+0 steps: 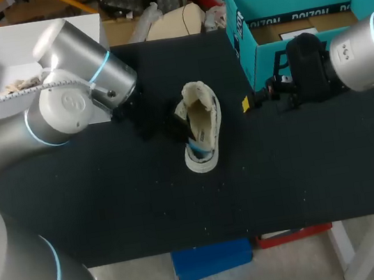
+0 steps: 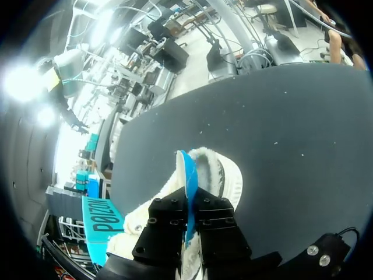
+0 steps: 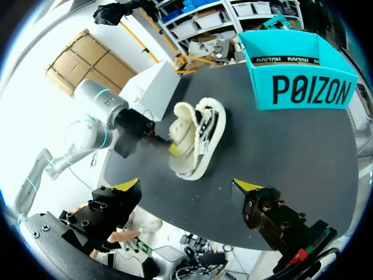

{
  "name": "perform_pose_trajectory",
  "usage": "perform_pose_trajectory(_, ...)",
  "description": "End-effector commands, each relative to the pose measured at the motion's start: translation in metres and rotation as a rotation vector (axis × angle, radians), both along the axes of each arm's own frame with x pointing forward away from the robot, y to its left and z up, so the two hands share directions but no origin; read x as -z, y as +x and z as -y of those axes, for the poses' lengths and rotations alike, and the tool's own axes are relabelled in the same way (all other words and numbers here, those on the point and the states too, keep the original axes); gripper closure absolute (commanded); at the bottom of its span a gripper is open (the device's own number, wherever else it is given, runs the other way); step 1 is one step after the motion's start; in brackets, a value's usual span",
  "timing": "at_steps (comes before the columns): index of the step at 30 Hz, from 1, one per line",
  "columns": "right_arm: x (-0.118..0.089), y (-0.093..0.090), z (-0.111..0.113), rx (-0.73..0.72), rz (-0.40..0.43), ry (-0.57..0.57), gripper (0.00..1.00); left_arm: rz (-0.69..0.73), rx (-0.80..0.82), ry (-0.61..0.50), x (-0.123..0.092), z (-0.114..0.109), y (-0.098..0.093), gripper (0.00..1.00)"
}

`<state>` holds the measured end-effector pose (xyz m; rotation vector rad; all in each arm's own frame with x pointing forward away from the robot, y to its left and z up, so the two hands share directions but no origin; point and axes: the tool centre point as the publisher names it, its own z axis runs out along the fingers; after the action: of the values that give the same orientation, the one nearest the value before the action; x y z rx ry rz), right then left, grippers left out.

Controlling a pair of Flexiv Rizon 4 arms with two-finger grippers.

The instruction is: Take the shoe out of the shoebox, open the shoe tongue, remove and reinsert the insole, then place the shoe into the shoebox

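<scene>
Shoe (image 1: 202, 134) lies mid tabletop (image 1: 112, 207), outside the teal shoebox (image 1: 263, 58) at far right corner. My left claw (image 2: 187, 217) pinches the blue insole (image 2: 185, 175); my right claw (image 3: 187, 186) is spread, beside shoebox.

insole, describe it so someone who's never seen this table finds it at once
On the black table, beside the teal box, a cream shoe stands on its sole. The left tool pinches a thin sheet rising from its opening: the insole, the only bright blue part of it.
</scene>
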<state>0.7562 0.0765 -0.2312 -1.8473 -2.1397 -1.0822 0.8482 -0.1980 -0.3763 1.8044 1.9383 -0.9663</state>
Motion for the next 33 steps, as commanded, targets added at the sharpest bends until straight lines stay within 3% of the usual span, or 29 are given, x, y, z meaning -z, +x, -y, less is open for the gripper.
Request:
perform_pose_trajectory(1,0.000,0.000,0.000,0.000,-0.002,-0.001,0.00,0.006,0.000,0.024,0.003,0.012,0.014,1.00)
perform_pose_trajectory(8,0.000,0.000,0.000,0.000,-0.002,-0.001,0.00,0.089,0.035,0.117,0.008,0.012,0.018,1.00)
perform_pose_trajectory(22,0.000,0.000,0.000,0.000,-0.002,-0.001,0.00,0.149,0.120,0.265,0.029,0.009,-0.002,1.00)
perform_pose_trajectory(24,0.000,0.000,0.000,0.000,-0.002,-0.001,0.00,0.149,0.113,0.259,0.027,0.009,-0.001,0.88)
perform_pose_trajectory(26,0.000,0.000,0.000,0.000,-0.002,-0.001,0.00,0.149,0.101,0.243,0.019,0.008,-0.002,0.60)
perform_pose_trajectory(27,0.000,0.000,0.000,0.000,-0.002,-0.001,0.00,0.152,0.098,0.238,0.016,0.007,-0.001,0.20)
perform_pose_trajectory(28,0.000,0.000,0.000,0.000,-0.002,-0.001,0.00,0.153,0.094,0.233,0.012,0.007,0.000,0.00)
perform_pose_trajectory(33,0.000,0.000,0.000,0.000,-0.002,-0.001,0.00,0.161,0.075,0.191,-0.014,0.005,0.004,0.00)
